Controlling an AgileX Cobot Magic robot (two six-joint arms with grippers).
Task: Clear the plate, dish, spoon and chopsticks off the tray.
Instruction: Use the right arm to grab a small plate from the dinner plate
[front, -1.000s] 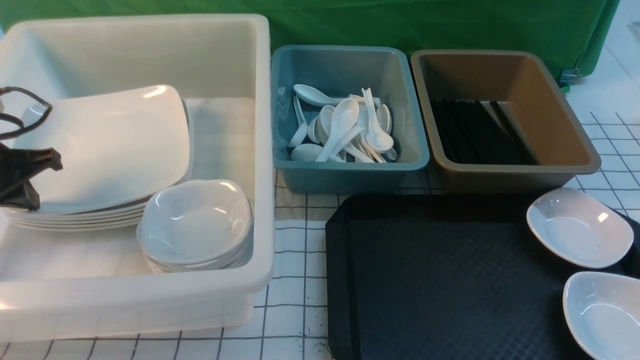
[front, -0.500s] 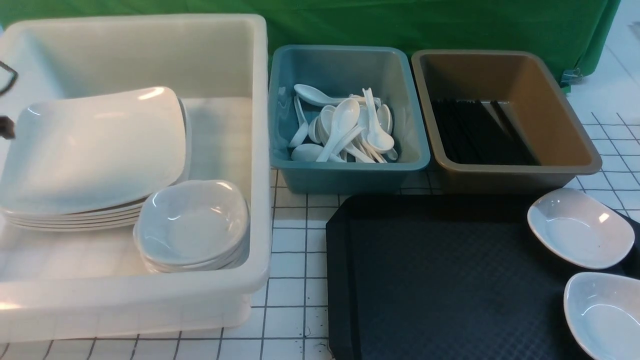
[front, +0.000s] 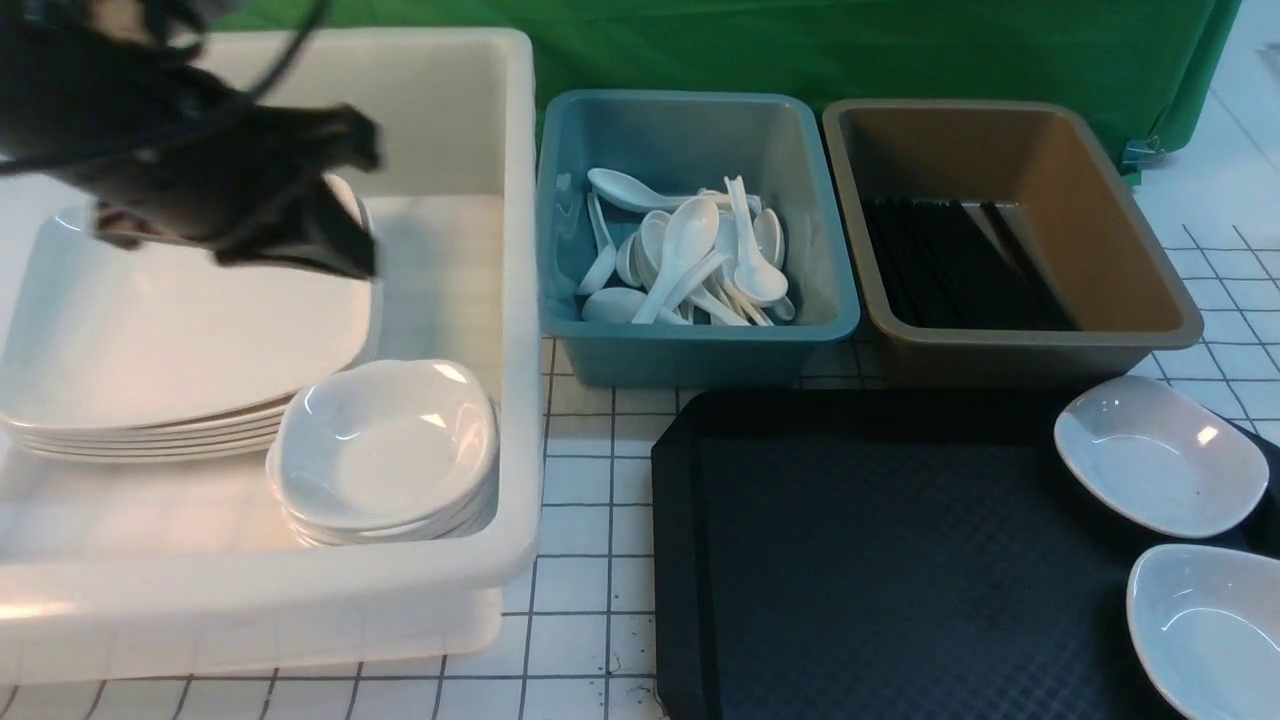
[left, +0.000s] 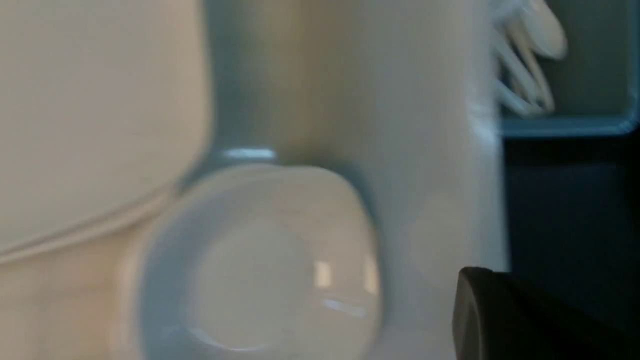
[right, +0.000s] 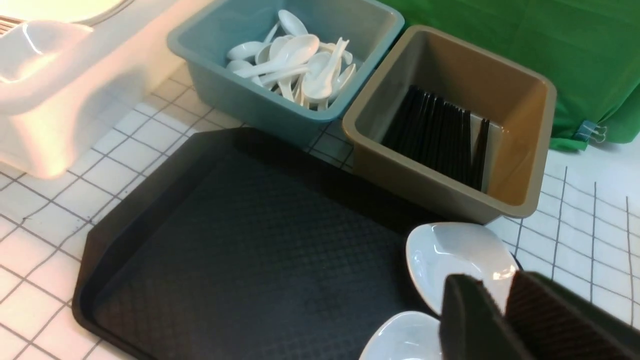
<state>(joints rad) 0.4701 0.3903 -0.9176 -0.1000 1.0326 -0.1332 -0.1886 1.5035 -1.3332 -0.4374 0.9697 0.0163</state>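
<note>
Swinging in from the picture's edge, the left gripper (front: 340, 210) now streaks across the white tub (front: 520, 300), a blur above the plate (front: 180, 340) that tops the stack inside; nothing else has shifted. Its fingers are together, and I see nothing in them. Spoons (front: 700, 250) lie heaped in the blue tub (front: 700, 335). The chopsticks (front: 950, 265) rest in the brown tub (front: 1040, 340), their length running away from me.

On the tray (front: 880, 560) only two small pieces are left, both at its right edge: the dish (front: 1160, 455) on the far side and a second dish (front: 1205, 625) nearer me, close but apart. My right gripper (right: 500, 305) hangs above them, fingers a sliver apart, holding nothing.

I judge the dish comes next. It sits mouth up, its long axis slanting from far-left to near-right. I would widen the fingers first and descend on a long side of the rim. With one finger inside the bowl and one outside, I would pinch across the thin wall. Glazed ware may slip, so I would lift level and stay clear of the neighbour.
</note>
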